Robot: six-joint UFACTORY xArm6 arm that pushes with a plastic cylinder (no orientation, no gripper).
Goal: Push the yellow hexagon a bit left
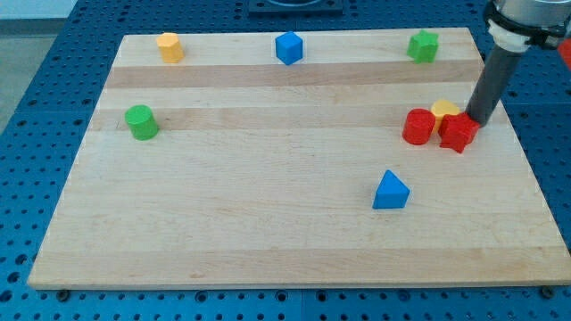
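A yellow block, likely a heart, sits at the view's right, wedged against the upper sides of a red cylinder and a red star. My tip stands just to the right of the yellow block and touches or nearly touches the red star's upper right. The dark rod leans up to the view's upper right. A second yellow block sits at the top left of the board.
A blue cube sits at top centre and a green block at top right. A green cylinder is at the left. A blue triangle lies below the red blocks. The board's right edge is close to my tip.
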